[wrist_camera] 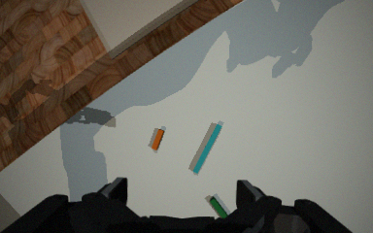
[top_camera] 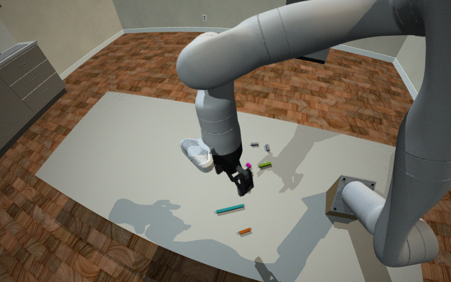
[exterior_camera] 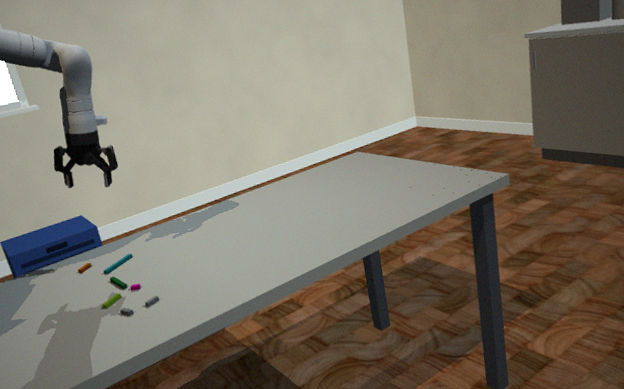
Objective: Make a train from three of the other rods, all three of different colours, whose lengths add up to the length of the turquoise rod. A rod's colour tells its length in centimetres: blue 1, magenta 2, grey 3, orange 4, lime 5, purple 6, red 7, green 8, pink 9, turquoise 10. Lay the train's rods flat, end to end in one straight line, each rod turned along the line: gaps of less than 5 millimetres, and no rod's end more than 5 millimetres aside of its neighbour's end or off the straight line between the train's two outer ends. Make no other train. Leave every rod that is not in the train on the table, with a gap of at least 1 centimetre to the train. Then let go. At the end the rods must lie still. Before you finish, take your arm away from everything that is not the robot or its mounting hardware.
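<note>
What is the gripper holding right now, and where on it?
Nothing. The gripper hangs open high above the table, with every rod lying below it.

Rods [exterior_camera: 117,263] on table [exterior_camera: 326,206], box [exterior_camera: 50,244] behind
</note>
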You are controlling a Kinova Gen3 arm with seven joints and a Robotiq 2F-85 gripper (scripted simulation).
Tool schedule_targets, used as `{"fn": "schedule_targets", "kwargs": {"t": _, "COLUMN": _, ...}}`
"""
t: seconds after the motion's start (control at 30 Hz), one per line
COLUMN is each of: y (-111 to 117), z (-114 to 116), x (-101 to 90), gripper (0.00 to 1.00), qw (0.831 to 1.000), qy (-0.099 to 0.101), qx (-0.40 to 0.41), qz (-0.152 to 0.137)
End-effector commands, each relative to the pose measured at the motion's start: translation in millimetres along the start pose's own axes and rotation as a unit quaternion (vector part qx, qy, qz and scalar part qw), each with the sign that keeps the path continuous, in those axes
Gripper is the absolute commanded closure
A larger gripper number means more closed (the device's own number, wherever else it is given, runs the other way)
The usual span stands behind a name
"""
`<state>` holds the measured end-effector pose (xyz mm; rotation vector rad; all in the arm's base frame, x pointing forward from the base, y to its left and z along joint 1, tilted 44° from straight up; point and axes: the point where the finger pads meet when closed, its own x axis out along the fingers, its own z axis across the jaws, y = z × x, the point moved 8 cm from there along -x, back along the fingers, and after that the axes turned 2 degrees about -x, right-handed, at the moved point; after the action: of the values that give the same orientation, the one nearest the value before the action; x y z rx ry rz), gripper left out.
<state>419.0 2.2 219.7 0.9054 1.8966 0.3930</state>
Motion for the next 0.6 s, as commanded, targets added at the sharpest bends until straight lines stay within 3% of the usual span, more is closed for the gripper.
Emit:
{"fn": "schedule_targets", "kwargs": {"t": 0.0, "y": -1.4, "z": 0.6, "x": -1.1, "gripper": 0.0, "qw": 1.0, "qy": 0.0, "qx": 0.002, "qz": 0.003}}
{"fn": "schedule_targets", "kwargs": {"t": 0.13, "y": -1.4, "z": 0.6, "x": -1.1, "gripper": 0.0, "qw": 1.0, "qy": 0.0, "qx": 0.002, "qz": 0.003}}
{"fn": "schedule_targets", "kwargs": {"t": 0.17, "y": -16.1, "z": 9.0, "x": -0.2, "gripper": 0.0, "qw": 1.0, "qy": -0.007, "qx": 0.006, "qz": 0.004}}
{"fn": "schedule_targets", "kwargs": {"t": 0.37, "y": -16.1, "z": 9.0, "x": -0.2, "gripper": 0.0, "qw": 1.0, "qy": -0.007, "qx": 0.006, "qz": 0.004}}
{"fn": "schedule_targets", "kwargs": {"t": 0.4, "y": -30.6, "z": 16.9, "x": 1.0, "gripper": 0.0, "qw": 1.0, "qy": -0.012, "qx": 0.011, "qz": 0.004}}
{"fn": "schedule_targets", "kwargs": {"t": 0.57, "y": -30.6, "z": 16.9, "x": 1.0, "gripper": 0.0, "qw": 1.0, "qy": -0.012, "qx": 0.011, "qz": 0.004}}
